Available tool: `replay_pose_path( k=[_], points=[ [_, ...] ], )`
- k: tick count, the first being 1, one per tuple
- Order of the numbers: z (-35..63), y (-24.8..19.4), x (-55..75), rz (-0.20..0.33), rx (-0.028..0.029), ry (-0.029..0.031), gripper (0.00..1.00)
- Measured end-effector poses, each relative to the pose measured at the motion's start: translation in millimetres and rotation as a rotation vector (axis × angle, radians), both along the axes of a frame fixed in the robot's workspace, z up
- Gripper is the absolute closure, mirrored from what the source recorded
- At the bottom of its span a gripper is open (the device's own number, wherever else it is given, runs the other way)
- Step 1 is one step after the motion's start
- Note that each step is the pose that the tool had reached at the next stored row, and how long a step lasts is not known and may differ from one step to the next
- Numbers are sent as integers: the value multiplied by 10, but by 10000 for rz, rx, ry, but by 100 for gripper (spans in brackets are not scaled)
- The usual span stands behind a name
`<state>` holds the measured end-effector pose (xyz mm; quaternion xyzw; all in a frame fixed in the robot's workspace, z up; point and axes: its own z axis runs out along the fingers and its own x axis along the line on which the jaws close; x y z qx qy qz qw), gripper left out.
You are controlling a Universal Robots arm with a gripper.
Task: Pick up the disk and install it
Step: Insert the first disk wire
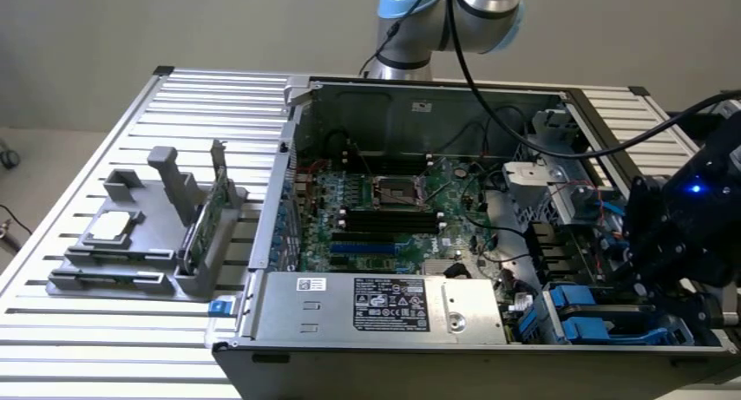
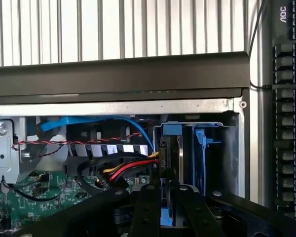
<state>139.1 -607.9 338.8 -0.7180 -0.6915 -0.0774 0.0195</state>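
A ribbed aluminium table (image 1: 69, 270) takes up most of the space, with a plain beige wall behind it. On it lies an open computer case (image 1: 417, 96), its motherboard (image 1: 383, 209) exposed and a silver power supply (image 1: 383, 306) along the near edge. The arm (image 1: 463, 18) rises beyond the far side of the case. At the exterior view's left stands a grey holder (image 1: 139, 244) with a green card (image 1: 200, 226) upright in it and a small square chip (image 1: 110, 226).

At the exterior view's near right the black gripper (image 2: 166, 197) dips into the case's drive bay. The wrist view shows it closer: the fingers (image 2: 147, 207) are closed on the disk (image 2: 171, 131), which stands on edge in the bay, blue frame between them. Red, yellow and black cables (image 2: 133, 168) run just beside it, and what looks like a black keyboard (image 2: 288, 98) lies outside the case.
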Motion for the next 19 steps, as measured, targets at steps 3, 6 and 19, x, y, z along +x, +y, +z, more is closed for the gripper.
replay_pose_path(
  k=[3,6,19],
  points=[
    [-2,-8,0,-6,-2,-28,84],
    [-4,-14,0,-11,0,-55,84],
    [-8,-28,-41,-11,-6,-224,84]
  ],
)
